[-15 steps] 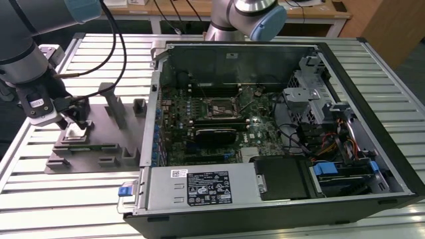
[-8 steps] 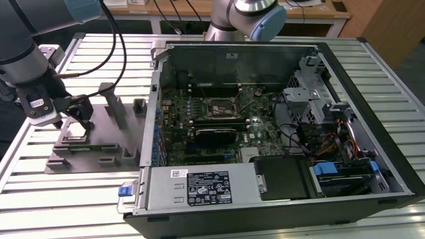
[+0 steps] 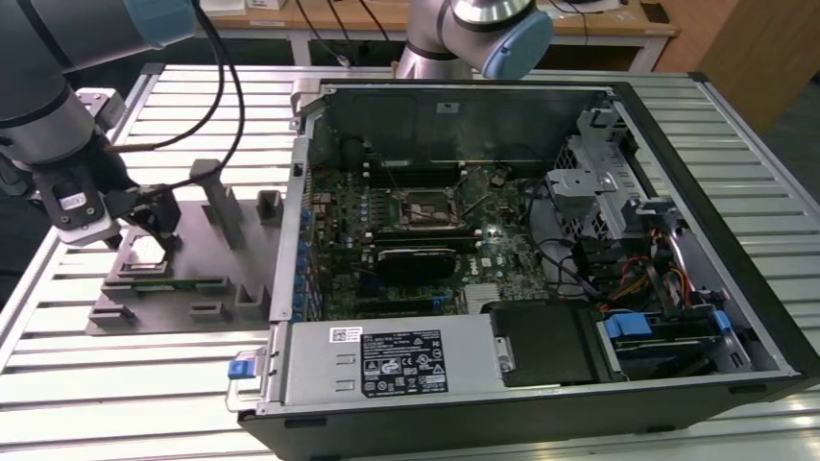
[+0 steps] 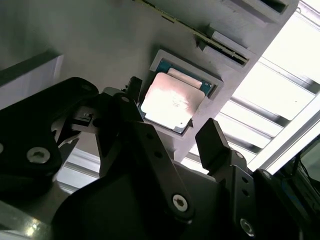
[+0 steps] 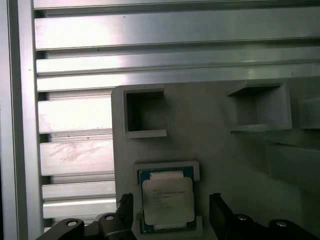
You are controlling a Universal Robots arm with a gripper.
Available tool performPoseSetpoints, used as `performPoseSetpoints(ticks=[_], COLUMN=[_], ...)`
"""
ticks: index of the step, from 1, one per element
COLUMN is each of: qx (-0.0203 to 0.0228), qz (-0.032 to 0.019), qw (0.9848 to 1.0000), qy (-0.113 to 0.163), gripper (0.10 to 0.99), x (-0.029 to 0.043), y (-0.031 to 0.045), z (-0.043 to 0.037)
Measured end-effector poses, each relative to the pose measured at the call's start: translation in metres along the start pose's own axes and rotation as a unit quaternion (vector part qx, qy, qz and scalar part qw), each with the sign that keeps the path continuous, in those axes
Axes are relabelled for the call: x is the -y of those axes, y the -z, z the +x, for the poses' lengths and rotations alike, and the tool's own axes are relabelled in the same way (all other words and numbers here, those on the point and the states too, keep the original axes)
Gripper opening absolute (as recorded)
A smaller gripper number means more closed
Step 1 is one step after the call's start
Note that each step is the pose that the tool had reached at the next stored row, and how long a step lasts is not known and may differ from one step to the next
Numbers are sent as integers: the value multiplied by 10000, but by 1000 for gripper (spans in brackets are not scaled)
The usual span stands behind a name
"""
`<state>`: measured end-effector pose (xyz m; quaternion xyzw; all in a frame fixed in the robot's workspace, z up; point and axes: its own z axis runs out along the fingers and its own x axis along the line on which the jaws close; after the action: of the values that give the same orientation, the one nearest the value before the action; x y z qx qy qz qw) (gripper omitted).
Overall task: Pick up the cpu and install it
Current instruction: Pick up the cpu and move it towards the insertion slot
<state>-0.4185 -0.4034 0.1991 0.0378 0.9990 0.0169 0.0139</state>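
In the exterior view one tool hangs over one grey tray on the slatted desk, beside one open computer case. In the second wrist view its two fingers stand apart, flanking the single cpu lying flat in its tray pocket. In the first wrist view the print on the cpu cannot be read.

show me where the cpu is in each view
Exterior view: cpu on the grey tray, at the exterior view's left, under the gripper.
Second wrist view: cpu in its tray recess, between the open fingers.
First wrist view: cpu in the same recess, a finger on either side.
Shared landmark: the tray's square recess.
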Motion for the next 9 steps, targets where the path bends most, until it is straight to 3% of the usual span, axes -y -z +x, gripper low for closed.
performPoseSetpoints(ticks=[9], qx=[-4], qz=[-2], qw=[10000], qy=[97], gripper=[706], x=[4], y=[-90], z=[4])
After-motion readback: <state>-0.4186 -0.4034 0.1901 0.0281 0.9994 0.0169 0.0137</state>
